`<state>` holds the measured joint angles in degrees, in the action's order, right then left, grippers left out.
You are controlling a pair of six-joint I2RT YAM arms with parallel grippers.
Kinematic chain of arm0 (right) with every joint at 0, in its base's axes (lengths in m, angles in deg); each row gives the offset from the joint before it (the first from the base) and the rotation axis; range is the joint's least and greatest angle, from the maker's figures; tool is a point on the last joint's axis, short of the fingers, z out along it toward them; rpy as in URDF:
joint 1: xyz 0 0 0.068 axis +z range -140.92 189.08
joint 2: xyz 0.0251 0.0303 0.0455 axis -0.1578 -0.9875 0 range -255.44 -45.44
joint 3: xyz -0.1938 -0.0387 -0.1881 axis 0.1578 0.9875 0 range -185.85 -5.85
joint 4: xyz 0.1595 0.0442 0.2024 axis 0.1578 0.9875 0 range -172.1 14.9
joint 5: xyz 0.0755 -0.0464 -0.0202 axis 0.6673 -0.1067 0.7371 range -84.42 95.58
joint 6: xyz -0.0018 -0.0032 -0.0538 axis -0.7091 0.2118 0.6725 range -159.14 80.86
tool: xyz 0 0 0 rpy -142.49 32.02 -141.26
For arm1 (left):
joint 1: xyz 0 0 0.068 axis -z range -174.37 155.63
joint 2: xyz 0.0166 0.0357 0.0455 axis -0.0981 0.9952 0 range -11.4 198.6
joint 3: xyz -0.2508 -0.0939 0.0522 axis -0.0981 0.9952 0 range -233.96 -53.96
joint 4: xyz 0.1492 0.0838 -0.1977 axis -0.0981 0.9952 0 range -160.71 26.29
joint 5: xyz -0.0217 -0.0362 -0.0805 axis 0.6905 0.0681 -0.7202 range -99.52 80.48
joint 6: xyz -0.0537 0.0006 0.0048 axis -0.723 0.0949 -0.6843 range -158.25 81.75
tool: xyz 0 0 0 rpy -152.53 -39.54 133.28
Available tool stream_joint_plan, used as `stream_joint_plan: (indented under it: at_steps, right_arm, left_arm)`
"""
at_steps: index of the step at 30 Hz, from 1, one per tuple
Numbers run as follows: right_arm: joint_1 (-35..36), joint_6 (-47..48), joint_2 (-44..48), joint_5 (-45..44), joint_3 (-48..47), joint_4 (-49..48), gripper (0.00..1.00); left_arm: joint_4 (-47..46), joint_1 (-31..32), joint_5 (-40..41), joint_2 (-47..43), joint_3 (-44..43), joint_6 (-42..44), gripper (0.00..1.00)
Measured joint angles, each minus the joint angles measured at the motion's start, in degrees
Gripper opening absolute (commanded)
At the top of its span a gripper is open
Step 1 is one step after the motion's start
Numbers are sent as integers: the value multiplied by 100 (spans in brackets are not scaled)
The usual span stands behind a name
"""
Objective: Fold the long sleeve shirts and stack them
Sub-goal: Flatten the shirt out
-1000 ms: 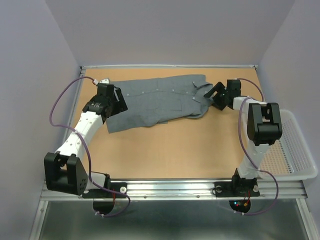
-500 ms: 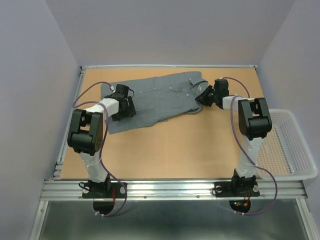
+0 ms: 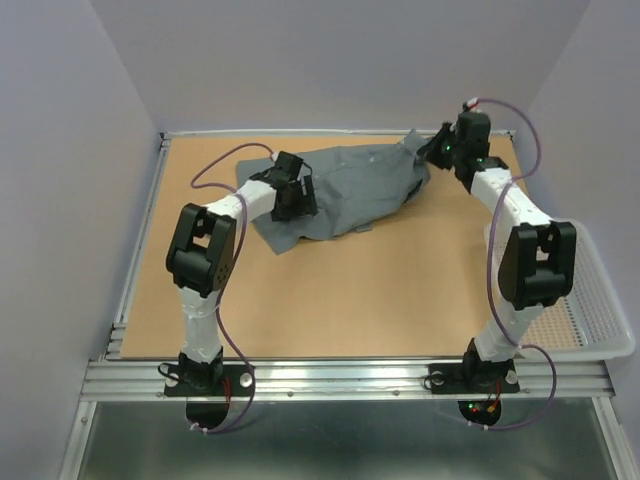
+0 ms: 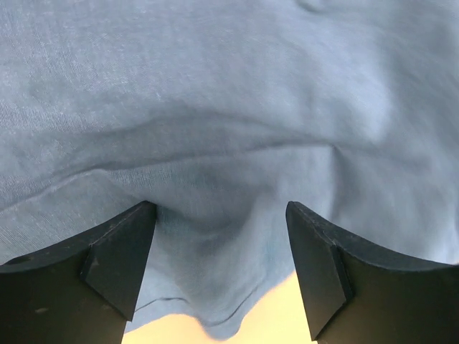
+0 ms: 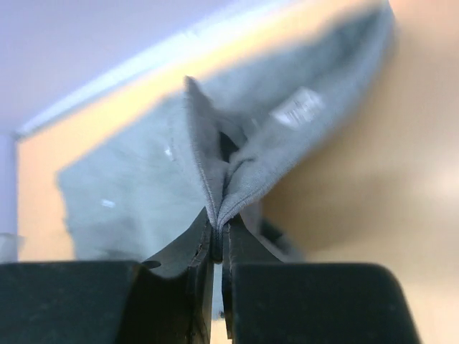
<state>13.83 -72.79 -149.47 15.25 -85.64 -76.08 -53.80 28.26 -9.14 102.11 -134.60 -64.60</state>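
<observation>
Nearest you, at the right edge of the top view, the white mesh basket (image 3: pixel 597 318) sits beside the tabletop (image 3: pixel 350 300), well apart from the cloth. Farther in, the grey button-up shirt (image 3: pixel 350 190) lies crumpled on the upper middle of the tabletop. Its long axis runs diagonally, from a low corner at left of centre up to a raised end at the upper right. You can't make out the collar in the bunching from above.

Your left gripper (image 3: pixel 297 195) is over the shirt's left part. In the left wrist view its fingers (image 4: pixel 122 261) stand wide apart with cloth (image 4: pixel 229 143) bulging between them, and nothing is pinched.

Farthest away, at the upper right, your right gripper (image 3: pixel 437 150) holds the shirt's raised end. The right wrist view shows its fingers (image 5: pixel 197 247) pressed together on a folded edge of the grey cloth (image 5: pixel 215 179), which fans out above the pinch.
</observation>
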Motion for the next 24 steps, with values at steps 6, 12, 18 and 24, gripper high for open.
stream_joint_plan:
  at_steps: [6,12,18,24]
  right_arm:
    - [-63,846,793,90,-1899,485,1]
    - [221,1294,855,1143,-3720,671,1]
    - [1641,1749,-118,1722,-5285,1239,1]
    - [3058,2070,-1812,1867,-5407,2100,49]
  left_arm:
    - [-11,1051,-874,573,-1856,-120,84]
    - [-1335,1456,-1604,-730,-1399,-562,83]
    - [-2181,-323,-1534,-3279,396,-1366,83]
    - [-1263,-890,-664,-4977,1622,-1362,84]
